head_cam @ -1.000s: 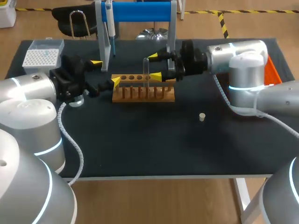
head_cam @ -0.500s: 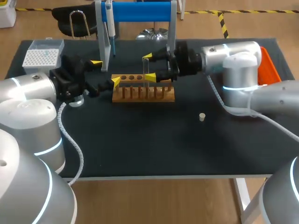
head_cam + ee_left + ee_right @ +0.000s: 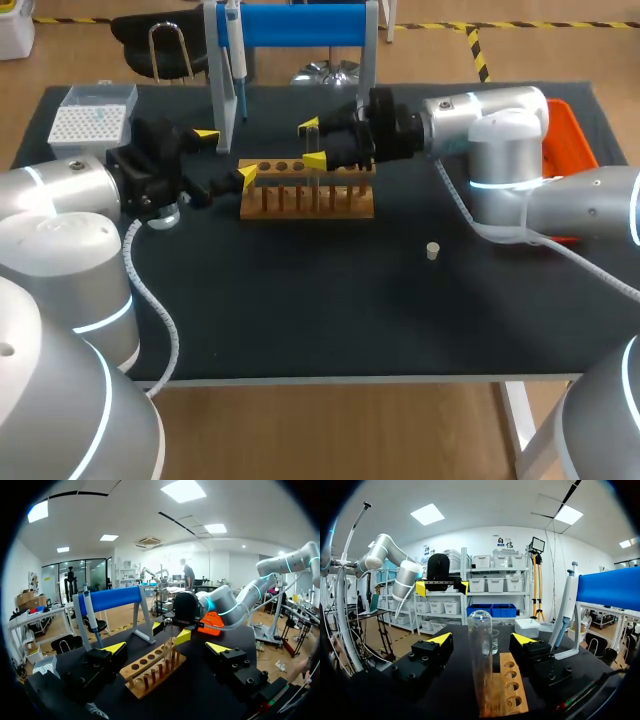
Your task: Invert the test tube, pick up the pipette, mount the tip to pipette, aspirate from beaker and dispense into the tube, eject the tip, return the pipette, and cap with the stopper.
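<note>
Right pincer [image 3: 312, 143] hung wide open over the far side of the black table [image 3: 350, 310], its two yellow fingers set one on either side of the test tube [image 3: 481, 655]. A clear gap showed on both sides, so it had hold of nothing. The test tube stood upright between those fingers, rounded end upward, its lower part in the wooden rack [image 3: 300, 200]. The rest of the rack, with its row of empty holes, ran on ahead of the right pincer and under it. Beyond the tube, further ahead of that pincer, sat a small glass beaker [image 3: 495, 642] and a white box of tips [image 3: 92, 118].

The left pincer [image 3: 226, 155] faced it from the rack's other end, also spread wide and empty, with the rack just ahead of its fingers. Off to the side of both pincers, behind the rack, the pipette [image 3: 235, 60] hung on a stand with a blue bar [image 3: 300, 22]. A small pale stopper [image 3: 433, 250] lay alone on the table, well apart from either pincer, on the near side below the right arm.
</note>
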`<state>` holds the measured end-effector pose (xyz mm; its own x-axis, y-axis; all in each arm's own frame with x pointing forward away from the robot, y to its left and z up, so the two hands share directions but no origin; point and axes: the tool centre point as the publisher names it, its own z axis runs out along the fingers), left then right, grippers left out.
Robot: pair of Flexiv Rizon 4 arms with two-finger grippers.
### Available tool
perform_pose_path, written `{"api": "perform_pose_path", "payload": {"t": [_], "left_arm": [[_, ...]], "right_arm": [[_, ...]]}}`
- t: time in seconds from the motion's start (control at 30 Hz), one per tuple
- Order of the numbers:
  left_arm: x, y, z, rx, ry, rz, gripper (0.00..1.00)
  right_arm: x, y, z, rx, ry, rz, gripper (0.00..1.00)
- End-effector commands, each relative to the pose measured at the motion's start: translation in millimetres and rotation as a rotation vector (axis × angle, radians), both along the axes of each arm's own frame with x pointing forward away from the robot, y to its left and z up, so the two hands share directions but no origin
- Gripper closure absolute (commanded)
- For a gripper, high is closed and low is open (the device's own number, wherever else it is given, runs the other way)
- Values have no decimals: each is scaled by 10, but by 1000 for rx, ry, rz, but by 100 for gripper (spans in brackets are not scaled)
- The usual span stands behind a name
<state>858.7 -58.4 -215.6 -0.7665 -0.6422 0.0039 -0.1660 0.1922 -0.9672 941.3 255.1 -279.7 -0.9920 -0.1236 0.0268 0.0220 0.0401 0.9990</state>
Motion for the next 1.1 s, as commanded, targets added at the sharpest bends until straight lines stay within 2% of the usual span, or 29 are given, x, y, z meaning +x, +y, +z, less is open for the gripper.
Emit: {"api": "perform_pose_path", "payload": {"t": [0.03, 0.3, 0.37, 0.43, 0.53, 1.1], "left_arm": [[-10, 15, -21, -8, -7, -2, 0], [-10, 15, -21, -8, -7, -2, 0], [-10, 15, -21, -8, -7, -2, 0], [-10, 15, -21, -8, -7, -2, 0], [-10, 15, -21, -8, -7, -2, 0], [-10, 15, -21, -8, -7, -2, 0]], "right_arm": [[41, 16, -37, 7, 1, 8, 53], [45, 18, -43, 12, 8, 3, 67], [45, 15, -43, 12, 8, 3, 73], [46, 12, -42, 12, 8, 2, 88], [46, 7, -39, 9, 7, 0, 100], [58, -27, 111, 25, 4, -11, 100]]}}
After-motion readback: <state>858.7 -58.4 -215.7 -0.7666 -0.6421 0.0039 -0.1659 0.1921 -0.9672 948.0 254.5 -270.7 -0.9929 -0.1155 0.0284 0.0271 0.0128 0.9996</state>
